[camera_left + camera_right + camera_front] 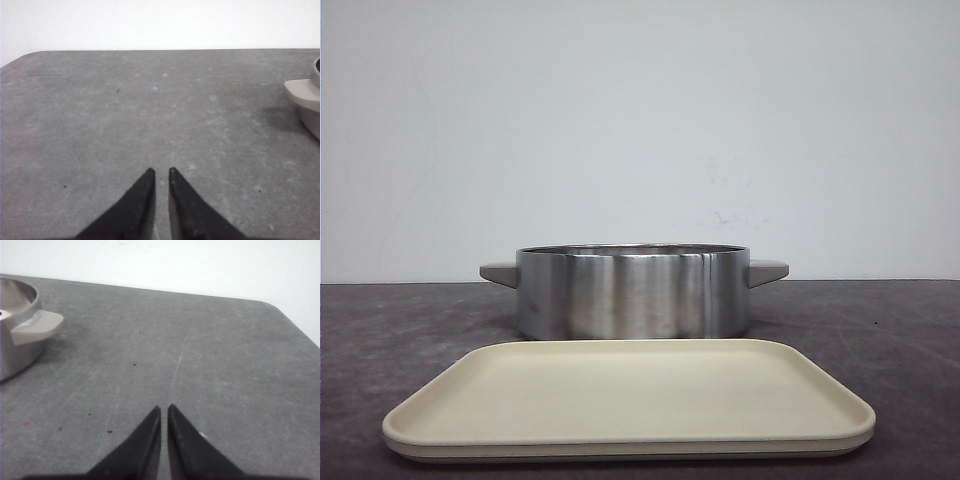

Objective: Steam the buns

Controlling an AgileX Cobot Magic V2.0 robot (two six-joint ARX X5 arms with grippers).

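Note:
No buns show in any view. A round steel pot point(634, 292) with beige side handles stands at the middle of the table; what it holds is hidden behind its wall. A flat cream tray point(628, 398) lies just in front of it, with nothing on it. My left gripper point(161, 171) hovers over bare tabletop left of the pot, jaws shut on nothing; one pot handle point(303, 93) lies ahead of it to the side. My right gripper point(164, 407) is likewise shut and empty, right of the pot point(15, 335). Neither gripper appears in the front view.
The dark grey tabletop point(880, 330) runs back to a white wall point(640, 120). Its rounded far corners appear in the wrist views, the left corner point(20, 57) and the right corner point(280, 310).

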